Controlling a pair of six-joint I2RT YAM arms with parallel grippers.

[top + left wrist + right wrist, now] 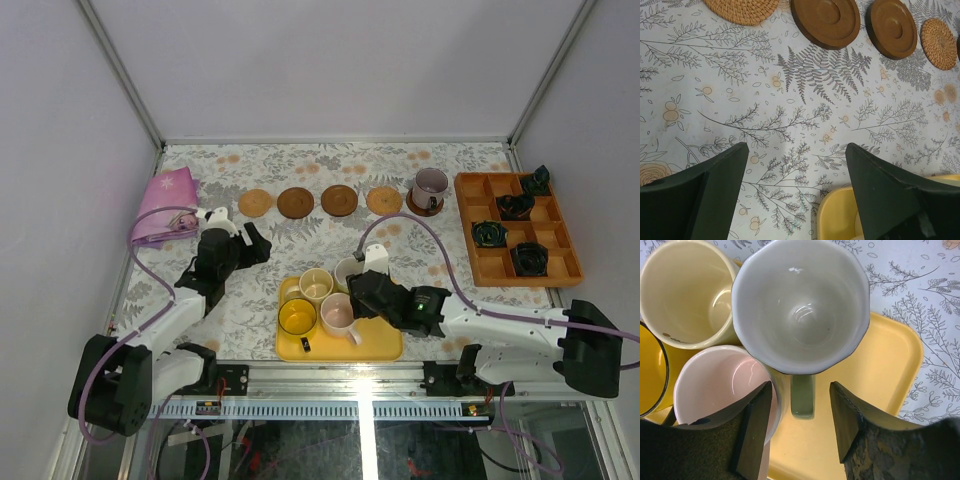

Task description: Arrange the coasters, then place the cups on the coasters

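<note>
Right end effector [800, 392] released, jaws astride handle of pale green ceramic cup [800, 305], not yet clenched. Cup sits at 12 o'clock edge of flat yellow rectangular tray [890, 365], packed close to pink ceramic cup [715, 385] and cream ceramic cup [685, 290].

Risks:
- one finger almost on pink rim, so closing may shove that cup
- handle grip narrow, so cup may swing when lifted

Left end effector [796, 150] released, empty, above floral desk [790, 100].
</note>
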